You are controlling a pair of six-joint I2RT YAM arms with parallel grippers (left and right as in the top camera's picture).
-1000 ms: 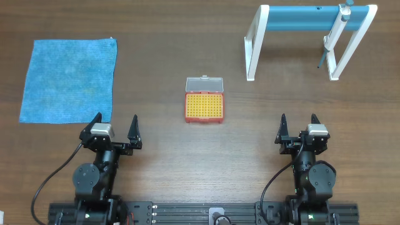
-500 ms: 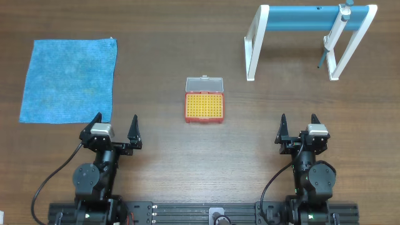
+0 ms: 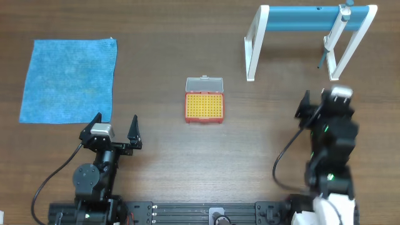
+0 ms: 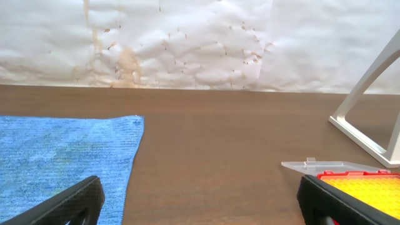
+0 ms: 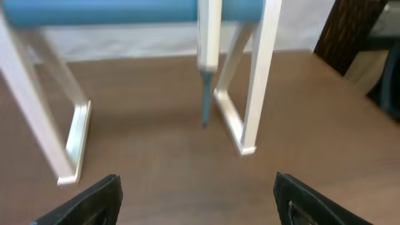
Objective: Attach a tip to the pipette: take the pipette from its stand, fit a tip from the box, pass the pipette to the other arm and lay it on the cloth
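The white pipette hangs upright at the right end of the stand, a blue bar on white legs at the back right. In the right wrist view the pipette and its thin shaft hang straight ahead, under the blue bar of the stand. My right gripper is raised in front of the stand, still short of it, and is open and empty. The orange tip box sits mid-table with its clear lid back. My left gripper rests open near its base, beside the blue cloth.
In the left wrist view the cloth lies at one side and the tip box at the other, with a white stand leg behind it. Bare wooden table lies between cloth, box and stand.
My right arm has lifted from its rest pose and swung toward the stand, so the pipette now lies ahead of its fingers. The left arm, box and cloth have not moved.
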